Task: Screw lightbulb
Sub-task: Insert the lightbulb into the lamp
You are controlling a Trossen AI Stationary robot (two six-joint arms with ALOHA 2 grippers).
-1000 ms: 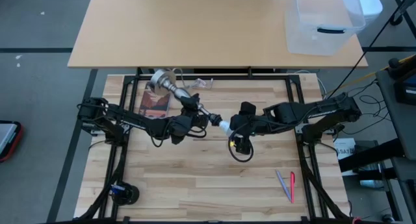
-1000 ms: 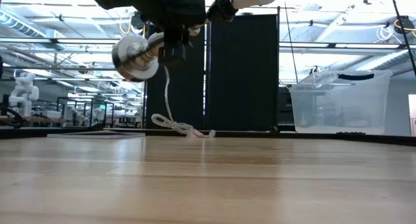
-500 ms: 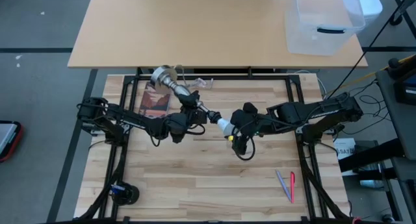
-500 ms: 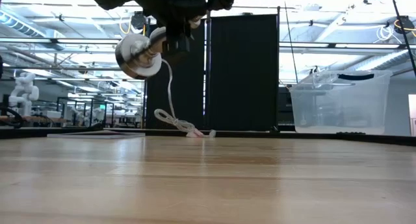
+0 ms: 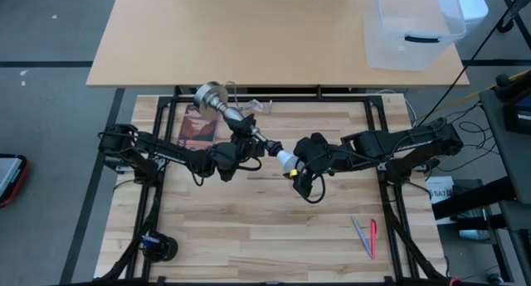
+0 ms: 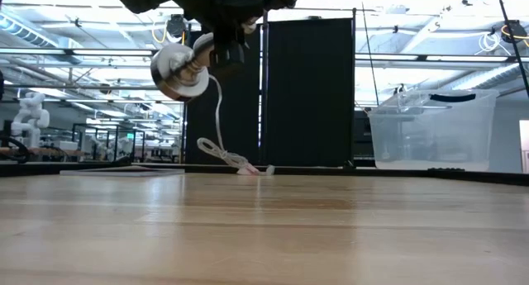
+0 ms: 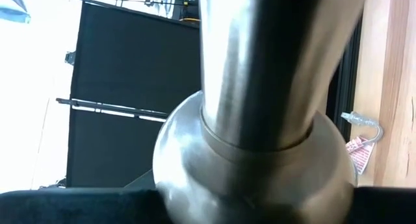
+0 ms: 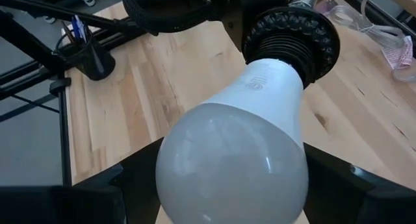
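You had the left gripper [image 5: 241, 145] clamped on the stem of the silvery stand [image 5: 217, 104], holding it tilted in the air above the table [image 5: 249, 236], its round base toward the far edge. The lightbulb [image 5: 285, 159] sat with its base in the dark socket [image 8: 290, 30], the frosted globe lying between the right gripper's [image 5: 300, 163] fingers. Whether those jaws pressed the globe or stood just clear of it, you could not tell.
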